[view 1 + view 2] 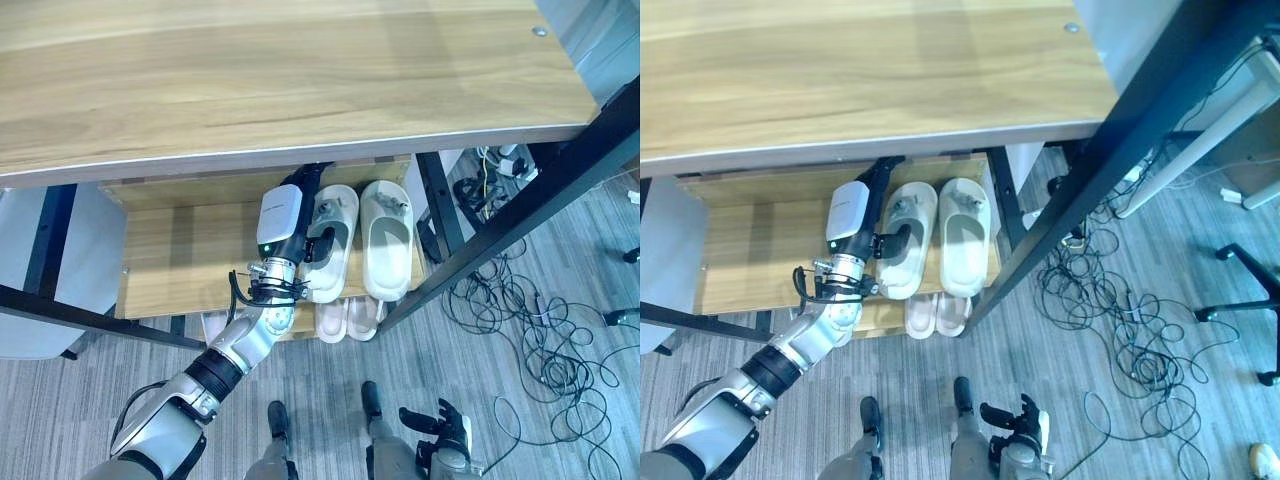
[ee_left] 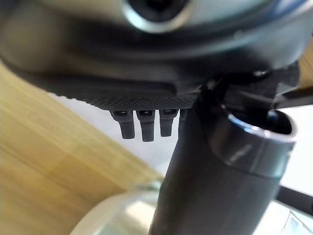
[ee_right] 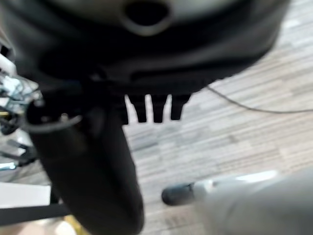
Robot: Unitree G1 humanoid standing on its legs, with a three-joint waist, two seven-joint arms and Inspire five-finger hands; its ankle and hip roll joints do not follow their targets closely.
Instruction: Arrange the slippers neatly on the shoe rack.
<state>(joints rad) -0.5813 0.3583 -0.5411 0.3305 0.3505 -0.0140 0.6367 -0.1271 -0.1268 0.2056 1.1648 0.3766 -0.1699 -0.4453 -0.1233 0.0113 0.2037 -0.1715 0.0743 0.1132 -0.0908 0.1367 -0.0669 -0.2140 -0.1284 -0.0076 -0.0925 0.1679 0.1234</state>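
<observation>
Two cream slippers lie side by side, toes to the back, on the shoe rack's middle shelf (image 1: 180,250): the left slipper (image 1: 340,210) and the right slipper (image 1: 386,240). My left hand (image 1: 308,180) reaches in under the rack's top board (image 1: 300,80), beside the left slipper. Its fingers (image 2: 146,128) point straight along the shelf, and its thumb (image 1: 322,243) lies across that slipper's opening. The slipper's pale edge (image 2: 122,215) shows past the thumb in the left wrist view. My right hand (image 1: 450,425) hangs low over the floor, fingers relaxed and holding nothing.
A second, pinkish pair of slippers (image 1: 348,318) sits lower down, at the rack's front edge. A black slanted frame bar (image 1: 520,200) runs along the rack's right side. Loose cables (image 1: 520,310) sprawl over the grey floor to the right. The shelf's left half is bare wood.
</observation>
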